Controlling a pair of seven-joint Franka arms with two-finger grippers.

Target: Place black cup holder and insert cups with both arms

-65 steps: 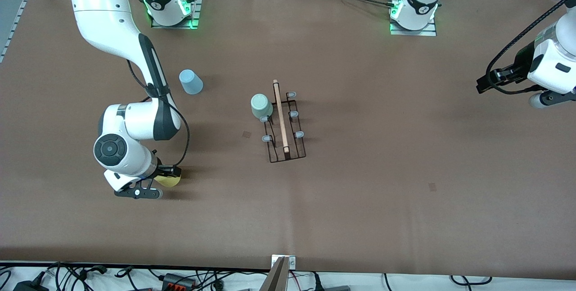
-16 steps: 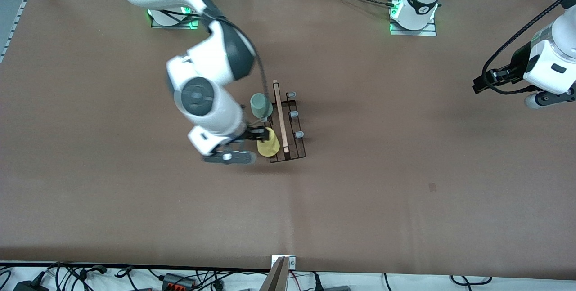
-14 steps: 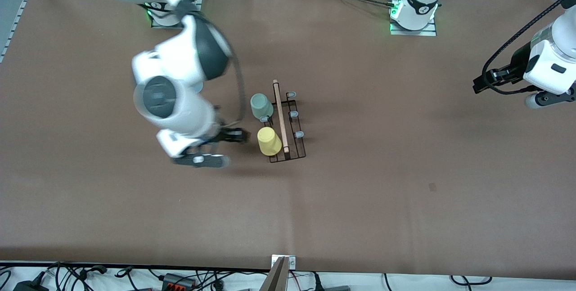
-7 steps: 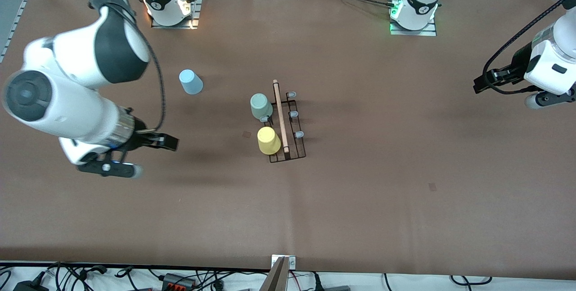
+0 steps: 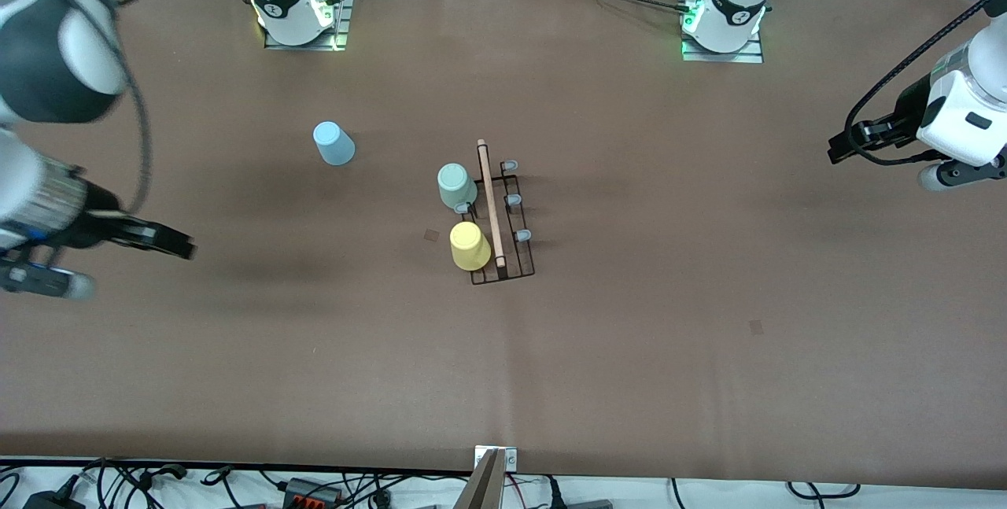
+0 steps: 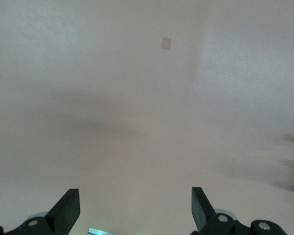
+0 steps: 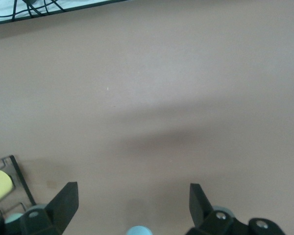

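Meanwhile right gripper spread empty, well apart from black cup holder; left gripper spread, waiting

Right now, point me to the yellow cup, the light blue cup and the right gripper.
yellow cup (image 5: 470, 245), front view, on its upturned base, on the black cup holder (image 5: 521, 261).
light blue cup (image 5: 333, 142), front view, mid-body, standing on the table.
right gripper (image 5: 177, 244), front view, between its open fingertips, over bare table.
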